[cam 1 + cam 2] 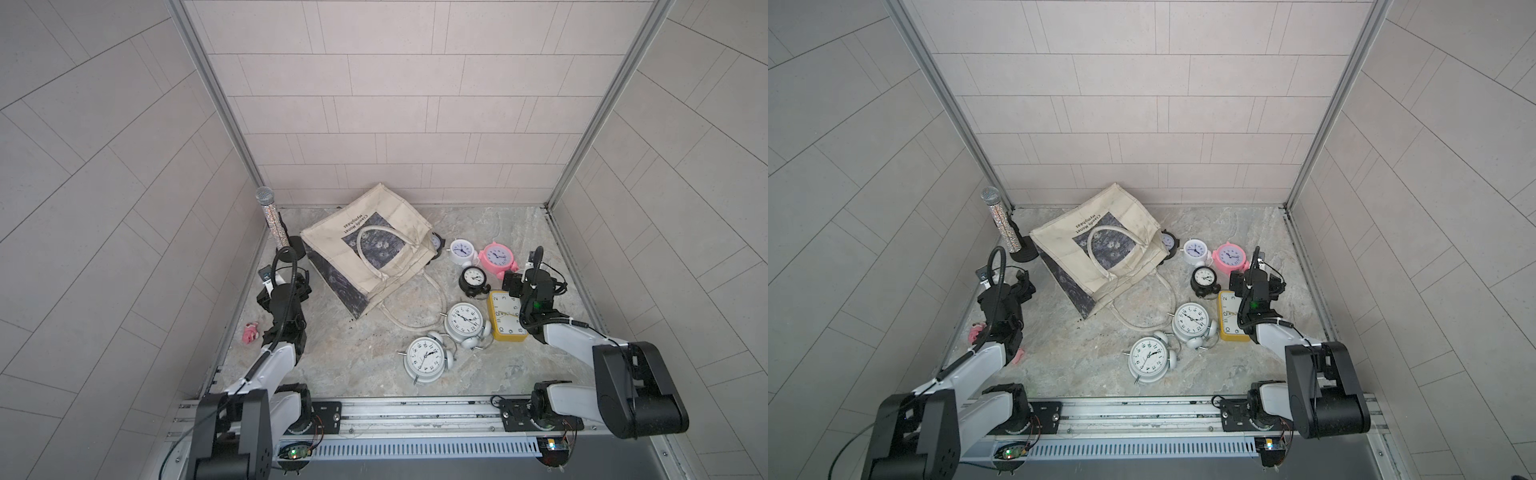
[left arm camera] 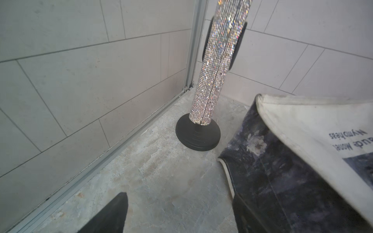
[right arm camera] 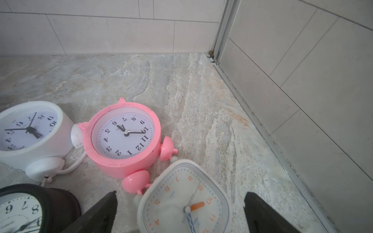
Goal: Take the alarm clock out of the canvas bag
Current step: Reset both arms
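**op:** Right jaws spread, empty, over white square clock (image 3: 181,201); left jaws spread, empty, beside canvas bag (image 1: 328,249), 11 o'clock on table (image 1: 353,365).
**lead:** Target?
**op:** Dark alarm clock (image 1: 436,242) peeks from bag mouth, its 3 o'clock side. Probably light, rigid, slick; I'd pinch across the case.

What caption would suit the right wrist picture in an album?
Open right gripper above a square white clock, with a pink clock, a round white clock and a black clock alongside.

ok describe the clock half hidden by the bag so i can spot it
Find the cream canvas bag lying near the back wall. At its open mouth, beside the small white clock, a dark-rimmed clock peeks out. It alone is partly under canvas.
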{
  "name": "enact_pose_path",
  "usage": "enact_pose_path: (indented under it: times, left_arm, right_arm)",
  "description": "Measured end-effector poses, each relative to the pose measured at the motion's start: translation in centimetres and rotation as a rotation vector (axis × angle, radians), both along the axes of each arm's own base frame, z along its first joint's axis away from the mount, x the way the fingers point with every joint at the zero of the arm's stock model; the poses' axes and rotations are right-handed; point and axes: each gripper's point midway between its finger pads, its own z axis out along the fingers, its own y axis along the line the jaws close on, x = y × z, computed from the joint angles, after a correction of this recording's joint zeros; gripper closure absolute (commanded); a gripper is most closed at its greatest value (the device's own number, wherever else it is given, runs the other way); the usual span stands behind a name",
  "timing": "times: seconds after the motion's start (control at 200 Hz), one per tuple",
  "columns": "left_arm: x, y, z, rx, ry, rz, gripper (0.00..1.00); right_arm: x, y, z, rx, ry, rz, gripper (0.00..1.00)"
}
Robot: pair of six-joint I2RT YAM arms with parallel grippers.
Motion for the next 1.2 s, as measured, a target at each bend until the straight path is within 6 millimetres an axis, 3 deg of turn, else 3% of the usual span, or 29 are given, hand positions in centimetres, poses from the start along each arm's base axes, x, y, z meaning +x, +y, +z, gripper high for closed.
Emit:
enact_pose_path:
  times: [0.145, 0.31, 0.415, 0.48, 0.52, 0.545, 0.666, 0.966, 1.196]
  left_arm:
    - [1.0, -1.1, -3.2, 0.015, 0.096, -0.078, 0.10]
    - [3.3, -1.9, -3.5, 0.025, 0.055, -0.136, 0.08]
    - [3.1, -2.5, -6.8, 0.021, 0.102, -0.176, 0.08]
    - [2.6, -2.7, -7.8, 0.020, 0.137, -0.187, 0.08]
    - [2.9, -2.9, -7.3, 0.026, 0.128, -0.197, 0.08]
    - [3.1, -3.0, -7.0, 0.031, 0.119, -0.199, 0.00]
    - [4.2, -3.5, -5.3, 0.055, 0.061, -0.223, 0.00]
    - [6.1, -4.5, -4.0, 0.067, 0.051, -0.290, 0.00]
    - [5.7, -4.5, -4.3, 0.073, 0.052, -0.294, 0.00]
  right_arm:
    - [0.9, 1.0, -1.2, -0.029, -0.026, 0.056, 0.00]
    - [0.9, 2.6, -3.8, -0.060, -0.026, 0.125, 0.00]
    - [1.2, 3.1, -3.3, -0.078, -0.052, 0.142, 0.00]
    - [1.7, 3.0, -2.7, -0.085, -0.066, 0.135, 0.00]
    - [2.0, 2.9, -2.2, -0.088, -0.077, 0.129, 0.00]
    - [2.1, 2.9, -2.0, -0.089, -0.082, 0.126, 0.00]
    - [2.3, 2.8, -1.8, -0.093, -0.089, 0.118, 0.00]
    - [2.3, 2.7, -1.8, -0.096, -0.088, 0.113, 0.00]
    - [2.3, 2.7, -1.8, -0.096, -0.087, 0.113, 0.00]
